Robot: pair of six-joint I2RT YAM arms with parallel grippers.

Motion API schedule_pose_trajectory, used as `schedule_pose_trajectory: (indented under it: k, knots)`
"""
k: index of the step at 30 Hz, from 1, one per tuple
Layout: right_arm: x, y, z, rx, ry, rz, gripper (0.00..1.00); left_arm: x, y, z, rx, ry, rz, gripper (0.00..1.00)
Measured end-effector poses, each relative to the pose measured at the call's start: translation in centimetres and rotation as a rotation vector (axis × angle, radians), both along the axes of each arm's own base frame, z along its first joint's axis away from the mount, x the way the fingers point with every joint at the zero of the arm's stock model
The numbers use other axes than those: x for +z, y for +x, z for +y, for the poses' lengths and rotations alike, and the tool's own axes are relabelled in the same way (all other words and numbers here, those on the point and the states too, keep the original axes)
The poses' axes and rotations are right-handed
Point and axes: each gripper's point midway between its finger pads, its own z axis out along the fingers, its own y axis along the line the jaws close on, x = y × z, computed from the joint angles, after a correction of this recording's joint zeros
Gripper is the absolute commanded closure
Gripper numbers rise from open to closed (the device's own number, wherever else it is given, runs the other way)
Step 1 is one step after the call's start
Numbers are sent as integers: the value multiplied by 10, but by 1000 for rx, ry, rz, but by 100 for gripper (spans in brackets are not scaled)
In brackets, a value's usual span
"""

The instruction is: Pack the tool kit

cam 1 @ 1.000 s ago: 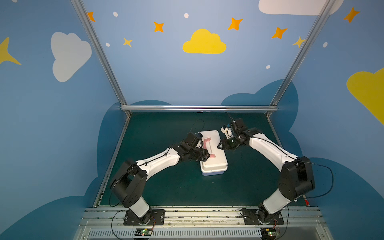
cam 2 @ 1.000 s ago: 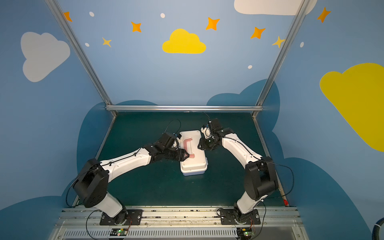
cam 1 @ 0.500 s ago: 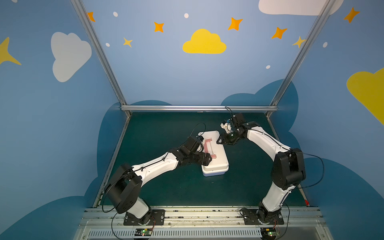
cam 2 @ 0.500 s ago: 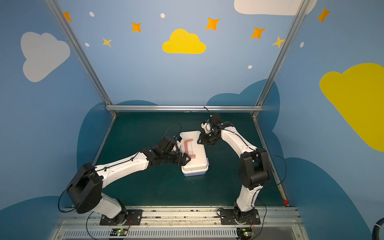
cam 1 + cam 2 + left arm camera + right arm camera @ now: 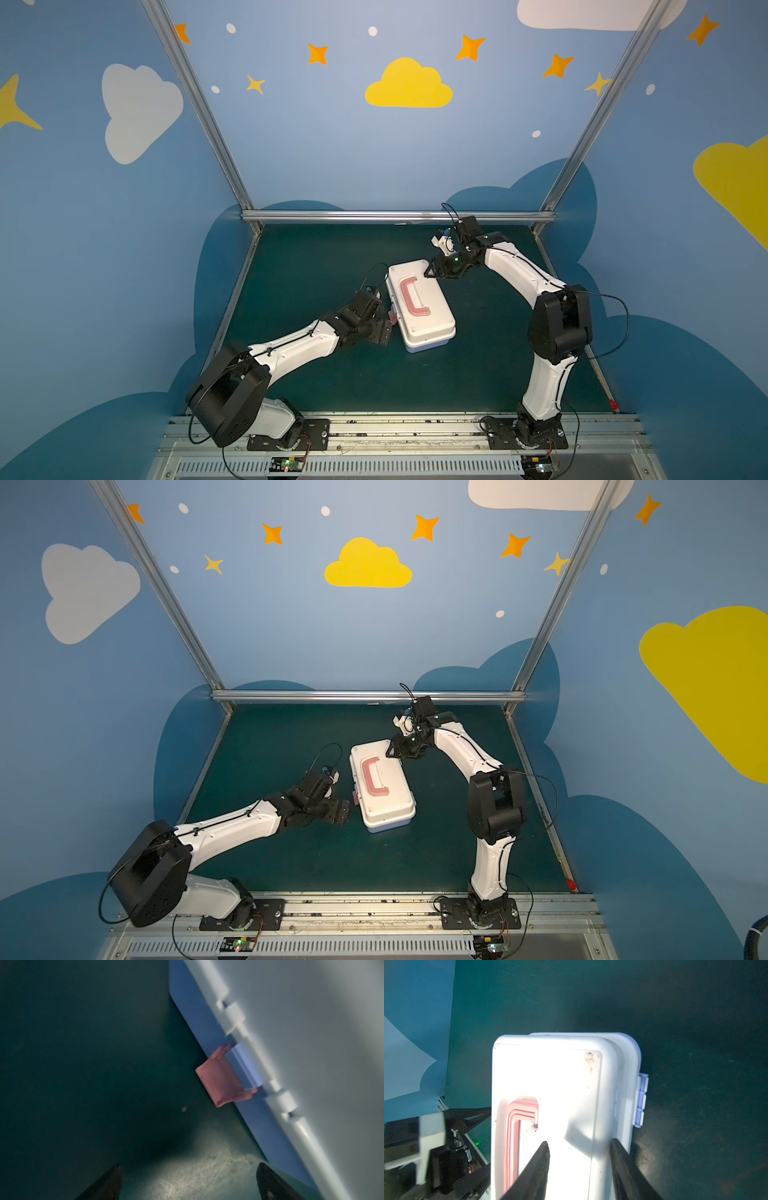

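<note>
Tool kit (image 5: pixel 419 307): closed, in the middle of the green mat (image 5: pixel 316 266).
Left gripper (image 5: pixel 189 1178): has drawn back from the lid to the latch side; jaws wide apart, empty.
Latch (image 5: pixel 220 1078): sticks out (not snapped, I think).
Right gripper (image 5: pixel 579 1145): half open over the lid's far corner, holding nothing.
Meaning: probably only the latching remains.

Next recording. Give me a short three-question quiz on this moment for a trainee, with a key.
1. True or false: the lid of the white case is raised.
2. The left hand, near the latch, holds: A a wrench, B a screwdriver, C nothing.
3. Which hand reaches over the lid?
Key: 1 false; 2 C; 3 the right hand.
</note>
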Motion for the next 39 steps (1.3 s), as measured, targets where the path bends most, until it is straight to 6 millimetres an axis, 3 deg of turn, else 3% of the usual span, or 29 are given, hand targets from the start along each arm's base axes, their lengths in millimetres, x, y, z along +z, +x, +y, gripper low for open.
schedule_pose_trajectory:
  k: [12,16,27,39]
  knots:
    - [-6,-3,-1,-2,3,-3,53,-37,7,-25,-105,15,-52,0]
    - [-7,-4,-2,-3,4,-4,53,-38,19,-30,-93,12,-104,0]
    - [-14,-6,-3,-16,6,9,54,-43,45,-17,-12,105,-204,0]
    - [-14,-7,-3,-17,18,-3,55,-32,50,-9,38,117,-240,0]
